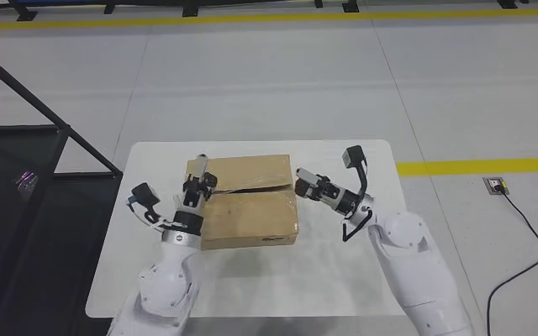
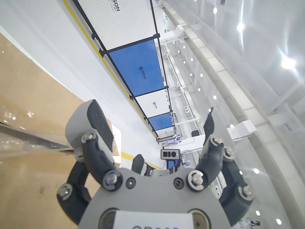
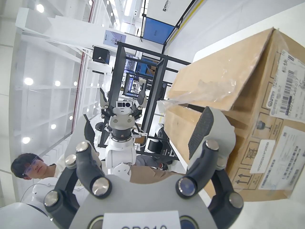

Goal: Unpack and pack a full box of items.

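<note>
Item: one brown cardboard box, lying lengthwise left to right at the middle of a white table. Top flaps are folded down and meet along a centre seam running left to right. The seam gapes slightly, the far flap standing a little proud at the right end. Loose clear tape, crumpled and partly lifted, hangs over the seam at that end. Printed labels sit on the right end face. Left gripper: at the box's left end, level with the top edge by the seam, fingers spread wide apart with nothing between them. One finger is just beside the box's corner; contact cannot be told. Right gripper: at the box's right end, also near the seam, fingers likewise spread and holding nothing. One finger lies in front of the upper end face under the loose tape; contact cannot be told. The box thus lies between the two grippers, one at each short end. Surroundings: grey floor with a yellow line to the right of the table, a floor socket with a cable farther right, and a black frame to the left.
</note>
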### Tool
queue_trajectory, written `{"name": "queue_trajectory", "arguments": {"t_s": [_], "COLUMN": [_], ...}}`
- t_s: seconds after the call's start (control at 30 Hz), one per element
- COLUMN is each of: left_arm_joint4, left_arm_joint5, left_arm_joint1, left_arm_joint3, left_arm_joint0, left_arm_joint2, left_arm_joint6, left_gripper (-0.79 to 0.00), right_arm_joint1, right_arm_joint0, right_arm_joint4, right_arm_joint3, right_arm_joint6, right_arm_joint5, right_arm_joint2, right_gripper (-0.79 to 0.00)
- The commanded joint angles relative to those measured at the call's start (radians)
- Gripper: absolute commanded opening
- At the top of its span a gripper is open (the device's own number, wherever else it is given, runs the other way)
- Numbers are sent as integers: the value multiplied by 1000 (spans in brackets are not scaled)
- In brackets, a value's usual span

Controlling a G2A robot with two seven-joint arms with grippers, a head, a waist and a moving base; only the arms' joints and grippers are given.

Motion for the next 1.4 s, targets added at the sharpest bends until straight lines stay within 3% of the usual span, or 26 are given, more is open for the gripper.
{"name": "queue_trajectory", "arguments": {"t_s": [0.0,0.17,0.33,0.43,0.5,0.63,0.73,0.9,1.03,1.17,1.37], "left_arm_joint4": [-38,-163,-296,-255,-242,-253,-218,-218,-227,-211,-177], "left_arm_joint5": [11,21,34,15,-37,-115,-142,-142,-127,-100,-98], "left_arm_joint1": [3,12,25,39,51,69,80,80,78,85,102], "left_arm_joint3": [-53,-125,-102,-55,-12,88,135,135,126,99,104], "left_arm_joint0": [22,97,220,287,321,320,337,337,329,307,258], "left_arm_joint2": [-44,-201,-401,-495,-536,-636,-657,-657,-646,-625,-614], "left_arm_joint6": [-17,-54,-160,-287,-445,-605,-695,-695,-667,-709,-811], "left_gripper": [0,0,0,0,0,0,0,0,0,0,0], "right_arm_joint1": [-2,-12,-15,-6,-6,-6,-6,4,4,-1,-20], "right_arm_joint0": [16,93,161,162,162,162,162,51,54,118,266], "right_arm_joint4": [-15,-75,-119,-126,-126,-126,-126,-257,-347,-403,-337], "right_arm_joint3": [-8,22,88,95,95,95,95,-96,-148,-73,178], "right_arm_joint6": [-11,-42,-64,48,48,48,48,-76,-137,-159,-105], "right_arm_joint5": [10,60,52,-30,-30,-30,-30,0,80,74,33], "right_arm_joint2": [-18,-78,-97,-100,-100,-100,-100,-99,-114,-139,-180], "right_gripper": [0,0,0,0,0,0,0,0,0,0,0]}}
